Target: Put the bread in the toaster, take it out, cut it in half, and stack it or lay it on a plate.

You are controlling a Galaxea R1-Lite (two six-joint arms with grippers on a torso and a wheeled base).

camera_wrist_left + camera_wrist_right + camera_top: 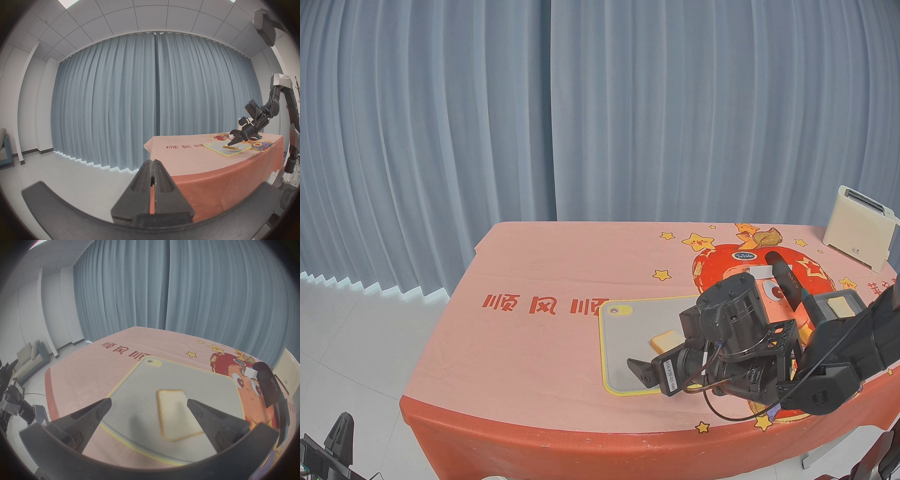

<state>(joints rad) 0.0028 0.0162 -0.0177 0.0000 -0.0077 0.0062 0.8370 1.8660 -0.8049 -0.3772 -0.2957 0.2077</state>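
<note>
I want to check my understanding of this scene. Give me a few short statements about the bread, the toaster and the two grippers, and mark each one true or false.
1. The bread slice lies flat on the cutting board. True.
2. The right gripper has its fingers shut on the bread slice. False: its fingers are open, one on each side of the slice, and hold nothing.
3. The toaster stands on the table, near its far right corner. True.
4. The left gripper is above the cutting board. False: it is off to the side of the table, over the floor, with its fingers shut.
</note>
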